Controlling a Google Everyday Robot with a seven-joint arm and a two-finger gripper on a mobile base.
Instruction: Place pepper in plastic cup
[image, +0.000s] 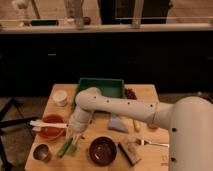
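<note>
My gripper (75, 136) hangs low over the front left of the wooden table (145, 92), on the end of the white arm. It is shut on the upper end of the pepper (64, 148), a slim dark green strip slanting down and to the left from the fingertips. The plastic cup (74, 149), small and pale green, sits right beside the pepper under the gripper. I cannot tell whether the pepper's tip is inside the cup or next to it.
A red bowl (50, 129) with a white utensil across it lies left of the gripper. A grey metal cup (42, 152) stands at the front left and a dark bowl (102, 150) to the right. Behind are a white cup (60, 97) and a green tray (100, 87). Corn (136, 125) and a fork (150, 143) lie right.
</note>
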